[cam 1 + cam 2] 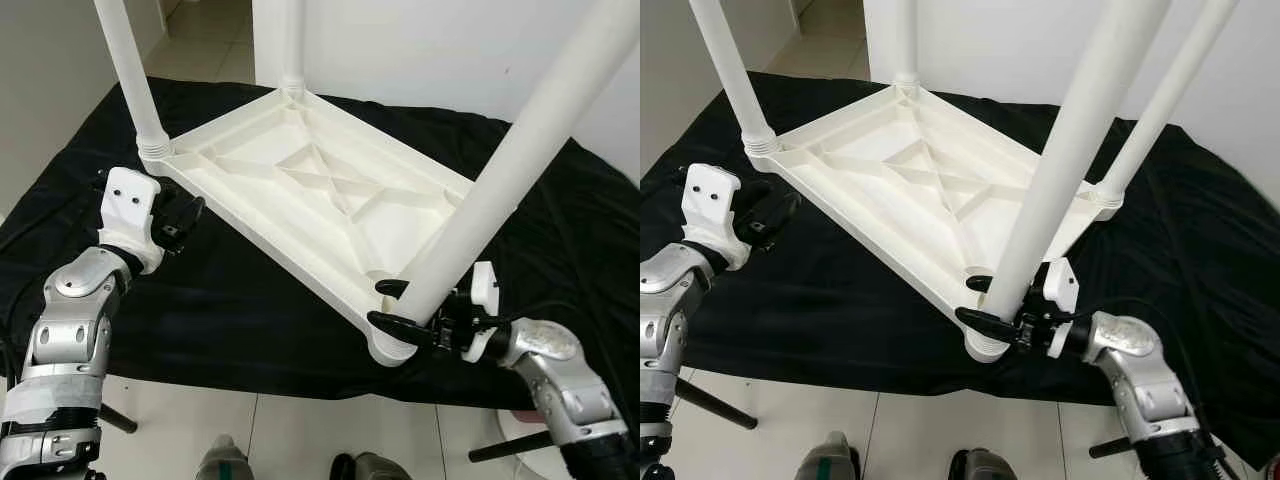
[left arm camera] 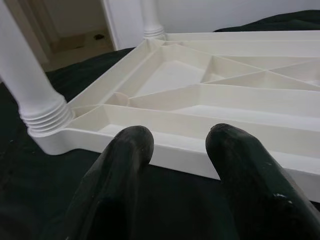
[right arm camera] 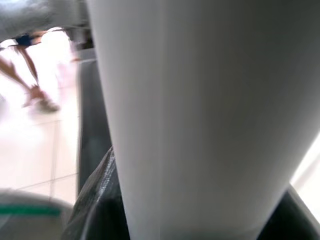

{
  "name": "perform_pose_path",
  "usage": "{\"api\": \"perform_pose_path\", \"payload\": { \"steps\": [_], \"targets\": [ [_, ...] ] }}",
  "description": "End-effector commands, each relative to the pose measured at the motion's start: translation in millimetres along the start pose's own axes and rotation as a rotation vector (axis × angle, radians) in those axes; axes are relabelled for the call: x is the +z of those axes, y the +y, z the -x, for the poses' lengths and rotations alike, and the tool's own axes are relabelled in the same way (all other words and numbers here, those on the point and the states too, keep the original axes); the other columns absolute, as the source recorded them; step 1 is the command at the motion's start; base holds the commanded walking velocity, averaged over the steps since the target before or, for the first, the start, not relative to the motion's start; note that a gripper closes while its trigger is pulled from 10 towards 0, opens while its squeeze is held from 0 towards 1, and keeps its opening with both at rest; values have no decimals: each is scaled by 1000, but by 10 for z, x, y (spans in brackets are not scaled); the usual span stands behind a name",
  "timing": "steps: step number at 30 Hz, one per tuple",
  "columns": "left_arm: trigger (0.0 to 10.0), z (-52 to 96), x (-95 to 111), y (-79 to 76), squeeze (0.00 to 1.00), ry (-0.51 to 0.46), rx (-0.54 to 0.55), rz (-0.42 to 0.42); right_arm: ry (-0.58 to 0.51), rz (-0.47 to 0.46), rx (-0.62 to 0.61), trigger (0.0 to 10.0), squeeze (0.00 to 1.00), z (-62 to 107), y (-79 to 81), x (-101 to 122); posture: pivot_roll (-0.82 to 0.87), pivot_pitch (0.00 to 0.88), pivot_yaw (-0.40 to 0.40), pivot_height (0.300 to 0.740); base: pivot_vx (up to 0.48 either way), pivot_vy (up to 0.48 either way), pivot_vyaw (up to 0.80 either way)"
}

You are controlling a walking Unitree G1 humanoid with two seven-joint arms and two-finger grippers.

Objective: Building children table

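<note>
Right gripper (image 1: 1002,312) pinches the near leg (image 1: 1060,170) just above the tabletop (image 1: 320,190) socket; misalignment risks cross-threading. Left gripper (image 1: 178,222), fingers spread, waits beside the tabletop's edge.

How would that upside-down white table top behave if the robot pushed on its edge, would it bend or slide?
The table top probably stays stiff: ribs cross its underside. It looks like thin moulded plastic, so likely light. On the black cloth it may drag rather than glide, and with the right gripper clamped round the near leg, it might pivot there.
</note>
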State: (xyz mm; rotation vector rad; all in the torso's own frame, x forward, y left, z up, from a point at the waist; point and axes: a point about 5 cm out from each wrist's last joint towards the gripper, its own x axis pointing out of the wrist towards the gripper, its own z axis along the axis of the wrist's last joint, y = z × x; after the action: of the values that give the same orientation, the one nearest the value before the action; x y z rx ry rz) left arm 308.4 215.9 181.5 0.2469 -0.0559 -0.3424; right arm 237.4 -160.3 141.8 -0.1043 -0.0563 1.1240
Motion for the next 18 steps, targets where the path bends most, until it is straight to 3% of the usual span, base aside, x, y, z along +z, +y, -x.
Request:
{"api": "perform_pose_path", "payload": {
  "steps": [1,5,10,11,14,18],
  "targets": [
    [10000,-6,-11,-62,0,2,-17,-20,43,-57,-91,10000,1000,-26,11,-127,94,69,-32,740,0,0,0],
    [10000,2,-16,-79,0,1,-25,-22,33,-73,-104,10000,1000,-19,21,-136,95,63,-40,740,0,0,0],
    [10000,5,-27,-123,0,-4,-62,-30,2,-25,-222,10000,1000,12,25,-128,89,58,-45,740,0,0,0],
    [10000,4,-33,-156,0,-8,-95,-36,-11,0,-261,10000,0,29,37,-122,84,53,-47,740,0,0,0],
    [10000,5,-40,-202,0,-9,-142,-38,-19,9,-281,10000,0,46,61,-125,79,52,-46,740,0,0,0],
    [10000,16,-86,-347,0,-18,-321,-77,-47,24,-329,10000,0,86,133,-109,66,58,-44,740,0,0,0]
  ]
}}
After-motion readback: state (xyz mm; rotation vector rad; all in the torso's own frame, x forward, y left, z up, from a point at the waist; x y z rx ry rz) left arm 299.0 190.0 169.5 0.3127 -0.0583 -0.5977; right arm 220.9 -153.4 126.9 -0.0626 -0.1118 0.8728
